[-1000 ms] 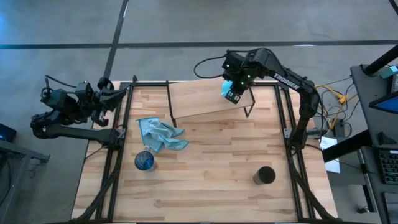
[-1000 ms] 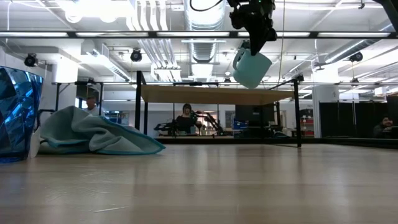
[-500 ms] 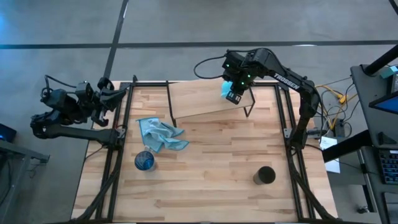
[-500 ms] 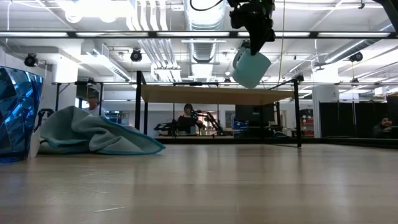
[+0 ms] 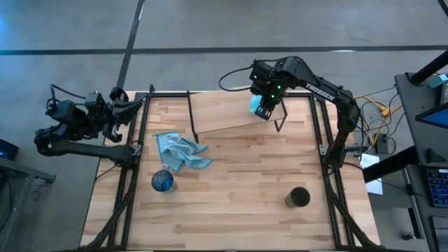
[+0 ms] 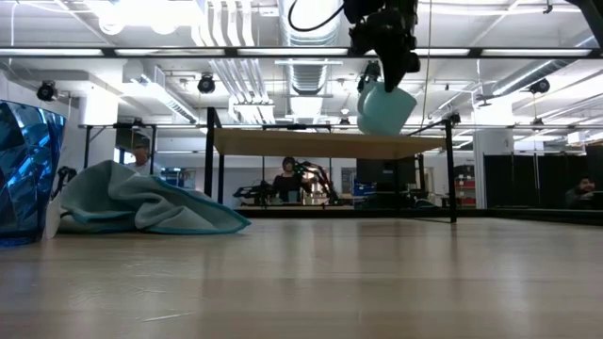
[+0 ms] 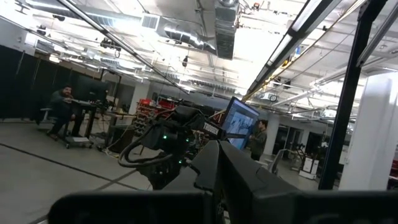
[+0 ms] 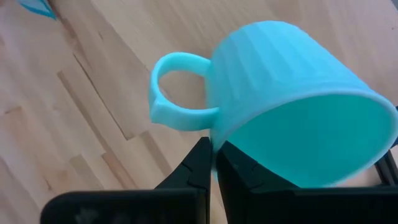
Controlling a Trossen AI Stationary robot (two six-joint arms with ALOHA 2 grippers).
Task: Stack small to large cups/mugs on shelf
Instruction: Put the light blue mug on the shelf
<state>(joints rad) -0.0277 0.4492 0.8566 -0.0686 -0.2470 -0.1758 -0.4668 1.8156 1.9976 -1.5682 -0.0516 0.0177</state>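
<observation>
Three cups on view, one cloth, one shelf, two arms. Nearest the front edge of the worktop (image 5: 238, 203), toward the right, stands the black cup (image 5: 298, 197), upright and alone. A bit farther back on the left sits the blue glass cup (image 5: 162, 181), upright, just in front of the crumpled cloth (image 5: 180, 150); in the low view the glass (image 6: 26, 169) and cloth (image 6: 141, 202) sit side by side at the left. Behind the cloth, at the far side of the worktop, is the shelf (image 5: 224, 112), its board bare where visible. The right claw (image 5: 263, 106) hangs over the shelf's right end, clamped on the rim of the teal mug (image 5: 256, 104); right wrist view shows the two dark fingers (image 8: 199, 165) pinching the mug wall (image 8: 280, 87), handle sticking out to the side. Low view: mug (image 6: 384, 110) tilted, held in the air just above the shelf board (image 6: 320, 144), not touching. Left claw (image 5: 129, 106) parked off the worktop's far left corner; its fingers are together.
</observation>
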